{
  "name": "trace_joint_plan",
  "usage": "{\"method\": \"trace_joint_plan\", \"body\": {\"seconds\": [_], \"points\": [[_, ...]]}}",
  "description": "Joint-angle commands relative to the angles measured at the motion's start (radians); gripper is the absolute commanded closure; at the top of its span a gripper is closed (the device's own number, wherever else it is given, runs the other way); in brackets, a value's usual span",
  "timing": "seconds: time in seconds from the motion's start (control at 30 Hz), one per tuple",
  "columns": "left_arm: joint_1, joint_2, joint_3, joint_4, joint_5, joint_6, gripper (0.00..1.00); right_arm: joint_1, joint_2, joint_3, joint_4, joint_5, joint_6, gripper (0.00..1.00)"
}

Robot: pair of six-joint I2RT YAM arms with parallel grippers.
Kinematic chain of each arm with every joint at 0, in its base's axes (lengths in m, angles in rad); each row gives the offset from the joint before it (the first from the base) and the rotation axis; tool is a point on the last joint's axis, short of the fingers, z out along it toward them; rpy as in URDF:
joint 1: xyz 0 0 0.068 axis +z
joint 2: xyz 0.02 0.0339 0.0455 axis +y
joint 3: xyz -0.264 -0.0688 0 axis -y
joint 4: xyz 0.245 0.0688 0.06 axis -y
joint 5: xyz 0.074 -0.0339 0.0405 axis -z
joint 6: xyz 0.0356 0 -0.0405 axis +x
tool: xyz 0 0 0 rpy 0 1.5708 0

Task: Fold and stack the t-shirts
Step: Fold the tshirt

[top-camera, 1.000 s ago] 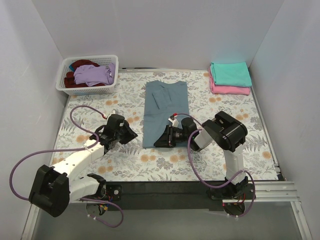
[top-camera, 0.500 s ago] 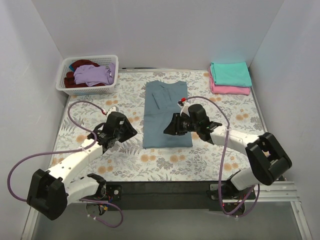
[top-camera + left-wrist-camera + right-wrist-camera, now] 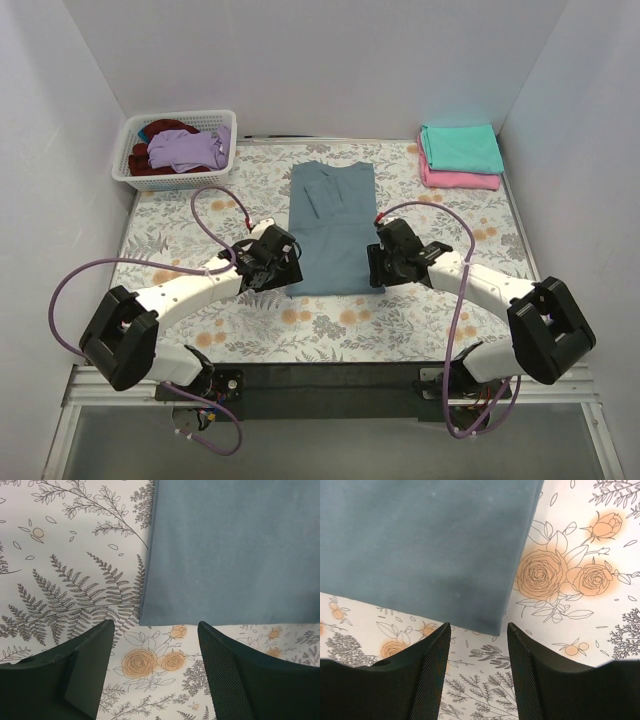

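A slate blue-grey t-shirt [image 3: 331, 226] lies flat in the middle of the table, folded into a long narrow strip. My left gripper [image 3: 283, 268] hovers open at its near left corner [image 3: 147, 617]; nothing is between the fingers [image 3: 85, 670]. My right gripper [image 3: 378, 266] is open at the near right corner [image 3: 495, 627], also empty. A teal t-shirt [image 3: 460, 147] lies folded on a pink one [image 3: 458, 179] at the back right. Lilac [image 3: 188, 148] and dark red [image 3: 160, 128] t-shirts are heaped in the basket.
The white lattice basket [image 3: 175, 179] stands at the back left corner. White walls close the table on three sides. The tablecloth [image 3: 180, 230] has a floral print. Purple cables loop off both arms over the near half.
Both arms moved to the blue-grey shirt's near corners: the left from the table's left side, the right from over the cloth. Both grippers opened wider.
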Motion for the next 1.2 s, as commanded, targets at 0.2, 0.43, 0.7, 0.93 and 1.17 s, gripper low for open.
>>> {"method": "trace_joint_plan", "body": {"seconds": [0.2, 0.43, 0.7, 0.93, 1.17], "points": [[-0.009, 0.040, 0.039, -0.028, -0.040, -0.017, 0.33, 0.017, 0.096, 0.025, -0.056, 0.057, -0.007, 0.45], [-0.011, 0.070, 0.043, -0.028, -0.037, -0.017, 0.34, 0.046, 0.167, 0.044, -0.116, 0.086, 0.013, 0.50], [-0.011, 0.070, 0.051, -0.043, -0.036, -0.014, 0.36, 0.050, 0.228, 0.047, -0.173, 0.095, 0.036, 0.59], [-0.011, 0.098, 0.066, -0.055, -0.011, -0.012, 0.35, 0.049, 0.265, 0.055, -0.182, 0.087, 0.030, 0.76], [-0.011, 0.141, 0.086, -0.066, 0.020, -0.021, 0.35, 0.049, 0.248, 0.048, -0.176, 0.087, 0.013, 0.99]]}}
